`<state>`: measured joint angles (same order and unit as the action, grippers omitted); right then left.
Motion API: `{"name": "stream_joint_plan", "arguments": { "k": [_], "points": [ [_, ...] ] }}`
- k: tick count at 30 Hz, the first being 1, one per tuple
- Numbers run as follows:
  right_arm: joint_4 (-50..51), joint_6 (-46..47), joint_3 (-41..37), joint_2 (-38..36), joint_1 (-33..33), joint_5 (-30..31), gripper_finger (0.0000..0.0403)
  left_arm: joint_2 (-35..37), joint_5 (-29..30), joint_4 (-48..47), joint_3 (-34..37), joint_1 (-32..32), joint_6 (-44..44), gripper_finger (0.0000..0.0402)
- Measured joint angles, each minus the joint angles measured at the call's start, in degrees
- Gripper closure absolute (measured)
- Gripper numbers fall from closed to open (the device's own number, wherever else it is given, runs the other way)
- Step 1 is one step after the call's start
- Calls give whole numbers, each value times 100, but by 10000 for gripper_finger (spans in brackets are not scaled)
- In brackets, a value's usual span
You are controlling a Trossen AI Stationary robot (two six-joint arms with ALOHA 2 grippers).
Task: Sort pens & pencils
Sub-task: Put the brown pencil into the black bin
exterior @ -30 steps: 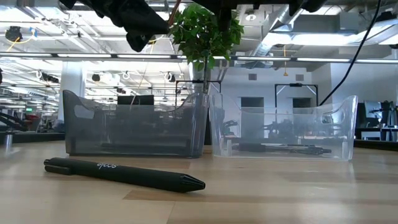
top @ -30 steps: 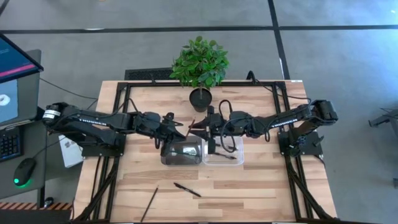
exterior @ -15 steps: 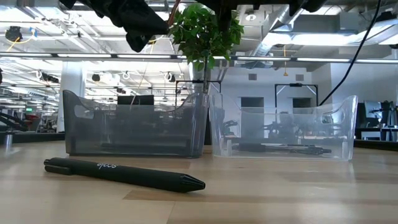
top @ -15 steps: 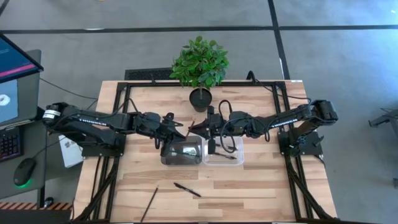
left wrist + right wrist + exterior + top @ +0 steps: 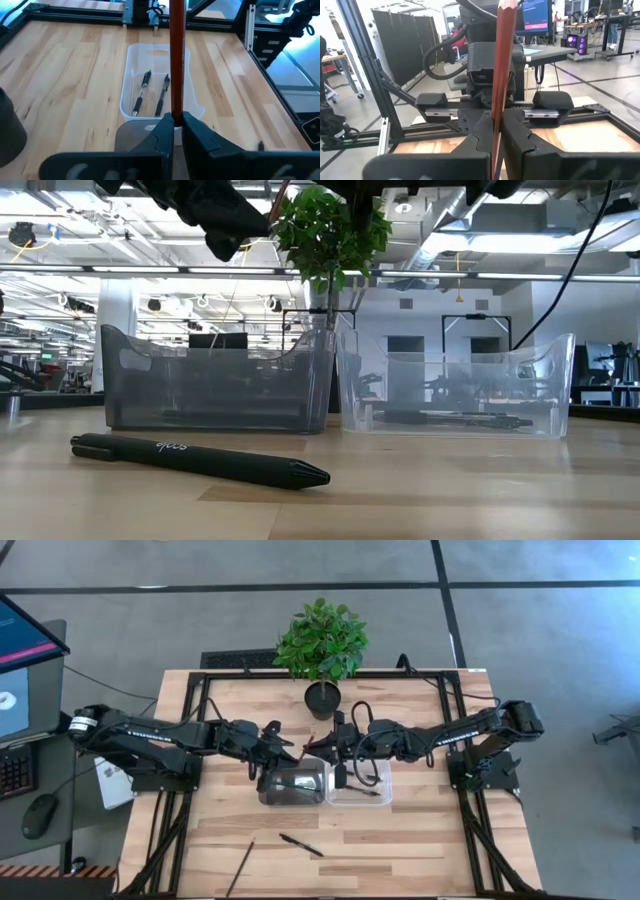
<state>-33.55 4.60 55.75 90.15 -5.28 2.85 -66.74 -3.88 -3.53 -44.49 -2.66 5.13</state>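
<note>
A red-brown pencil (image 5: 314,746) hangs in the air between my two grippers, over the far rim of the bins. My left gripper (image 5: 298,752) (image 5: 176,120) and my right gripper (image 5: 331,745) (image 5: 496,122) face each other, each shut on a pencil; the high view shows only one. Two black pens (image 5: 141,93) (image 5: 161,95) lie in the clear bin (image 5: 360,785). A third pen (image 5: 300,845) (image 5: 200,460) and another pencil (image 5: 240,868) lie on the near part of the table. The grey bin (image 5: 293,785) is smoky but see-through. My left gripper pinches the pencil's shaft (image 5: 176,106) between its two fingers. The pencil lies across the fingers and runs out of the wrist view. It is lifted clear above the bins. My right gripper pinches a pencil's shaft (image 5: 498,107) between its two fingers, the pencil lying across them. The sharpened tip (image 5: 507,5) stands free beyond the fingers. The pencil is lifted clear of the table.
A potted plant (image 5: 322,645) stands at the table's far edge, just behind the grippers. The grey and clear bins sit side by side mid-table. Black frame rails (image 5: 200,720) run along the table's sides. Bare wood lies left and right of the bins.
</note>
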Motion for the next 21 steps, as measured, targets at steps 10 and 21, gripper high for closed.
{"name": "stream_joint_plan", "arguments": {
  "k": [10,21],
  "points": [
    [381,28,-9,17,0,2,365,50,-22,-703,-17,0,39,390],
    [320,35,-4,2,2,17,365,46,-121,-1115,-2,-1,-35,339]
  ]
}}
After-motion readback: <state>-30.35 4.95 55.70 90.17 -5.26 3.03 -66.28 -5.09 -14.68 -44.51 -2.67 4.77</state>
